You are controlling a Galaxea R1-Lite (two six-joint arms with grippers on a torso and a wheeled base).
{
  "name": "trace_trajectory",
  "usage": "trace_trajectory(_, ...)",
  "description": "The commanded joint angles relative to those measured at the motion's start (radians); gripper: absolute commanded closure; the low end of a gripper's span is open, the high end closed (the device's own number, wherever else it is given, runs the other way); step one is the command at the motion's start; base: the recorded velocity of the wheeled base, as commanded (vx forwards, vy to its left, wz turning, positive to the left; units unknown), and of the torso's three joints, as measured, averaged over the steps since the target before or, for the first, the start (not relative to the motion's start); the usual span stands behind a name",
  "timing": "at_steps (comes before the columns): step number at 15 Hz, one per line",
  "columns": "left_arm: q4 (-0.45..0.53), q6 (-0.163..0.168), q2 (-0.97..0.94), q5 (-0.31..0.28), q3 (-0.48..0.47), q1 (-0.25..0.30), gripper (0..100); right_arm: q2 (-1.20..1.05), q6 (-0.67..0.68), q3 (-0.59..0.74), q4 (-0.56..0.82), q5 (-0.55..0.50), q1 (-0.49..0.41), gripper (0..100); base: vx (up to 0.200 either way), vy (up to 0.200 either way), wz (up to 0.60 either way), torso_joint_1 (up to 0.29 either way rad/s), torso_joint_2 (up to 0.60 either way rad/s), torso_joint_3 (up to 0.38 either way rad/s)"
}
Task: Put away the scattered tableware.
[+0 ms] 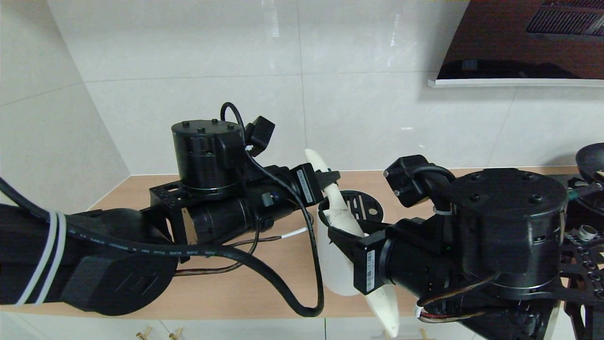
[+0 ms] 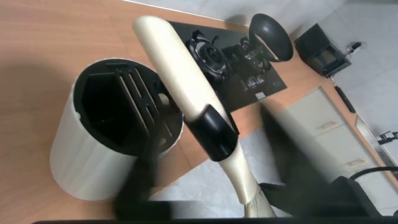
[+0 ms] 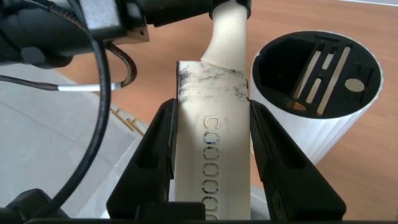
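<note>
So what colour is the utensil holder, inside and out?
The holder is white outside and black inside, best seen in the left wrist view.

Wooden counter [image 1: 226, 288], black stove [image 2: 217, 56] (pan [image 2: 270, 37] atop)

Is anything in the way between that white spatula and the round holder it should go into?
Nothing visible. The spatula, gripped by the left end effector and right end effector, is close beside the utensil holder, whose top is open; only its own black slotted divider sits inside.
</note>
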Motion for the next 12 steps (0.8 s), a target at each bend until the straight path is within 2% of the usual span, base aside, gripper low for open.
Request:
trace_trajectory(1, 0.004, 0.002, 0.000, 0.001, 0.001, -0.002, 100, 0.001, -0.001, 0.000, -0.002, -0.001, 0.000, 100, 0.000, 0.000, 0.00, 0.000, 0.00, 0.000)
trace_trajectory(12, 0.004, -0.001, -0.004, 0.000, 0.001, -0.002, 100, -0.002, 0.001, -0.002, -0.002, -0.010, 0.000, 100, 0.000, 0.000, 0.00, 0.000, 0.00, 0.000)
